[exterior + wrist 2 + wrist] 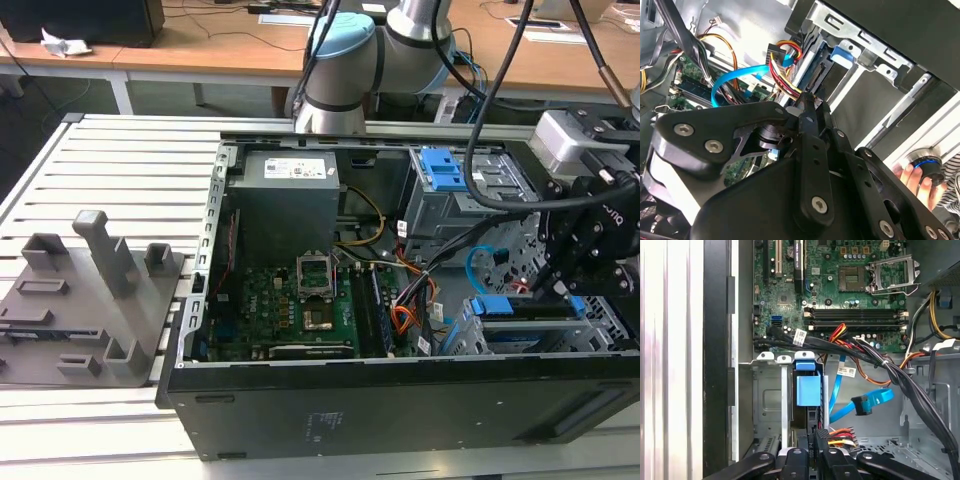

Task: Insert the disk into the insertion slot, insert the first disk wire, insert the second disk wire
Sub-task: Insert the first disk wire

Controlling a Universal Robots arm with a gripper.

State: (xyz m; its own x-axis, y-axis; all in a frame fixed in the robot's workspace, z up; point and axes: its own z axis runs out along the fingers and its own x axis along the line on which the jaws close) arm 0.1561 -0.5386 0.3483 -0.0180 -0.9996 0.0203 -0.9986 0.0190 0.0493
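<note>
power plug at the drive, wants a straight push

the disk (807,390) is already sitting in the insertion slot (765,405). the first wrist view shows it edge-on, with its blue carrier end toward the motherboard (840,290). the gripper (814,445) looks pinched together on the black plug of the first disk wire (842,434). red, yellow and orange strands fan out just beside the fingers. the plug is right at the end of the drive away from the motherboard, but there's no telling whether it's mated or only touching. the second disk wire (867,402) hangs loose nearby, its dark plug free and not on the drive.

judging by this, doing the step well means holding the plug square to the drive's connector and pushing along the drive's length, no tilt. the light-blue cable and the black harness (900,375) should also be kept out of the pinch.
</note>
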